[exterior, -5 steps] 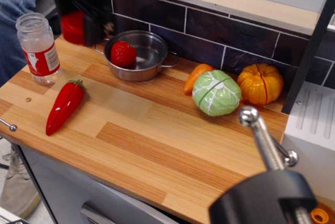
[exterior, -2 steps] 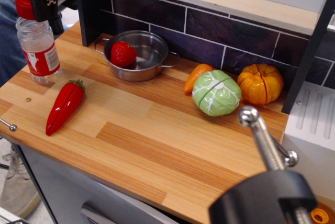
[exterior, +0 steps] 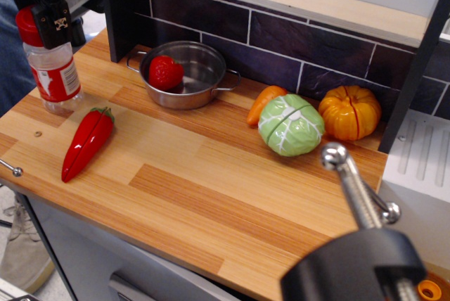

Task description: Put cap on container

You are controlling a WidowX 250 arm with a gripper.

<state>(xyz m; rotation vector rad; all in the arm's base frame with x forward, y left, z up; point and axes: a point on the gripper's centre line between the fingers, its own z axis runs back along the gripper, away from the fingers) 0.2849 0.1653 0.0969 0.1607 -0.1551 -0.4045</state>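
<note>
While the black gripper (exterior: 42, 23) hangs at the counter's far left corner, its fingers are closed on the red cap (exterior: 27, 24), which sits on the mouth of the clear jar (exterior: 55, 76). That jar stands upright on the wooden counter (exterior: 211, 174), just behind a red chili pepper (exterior: 86, 142). Farther right, a steel pot (exterior: 186, 74) holds a red toy strawberry (exterior: 165, 72).
</note>
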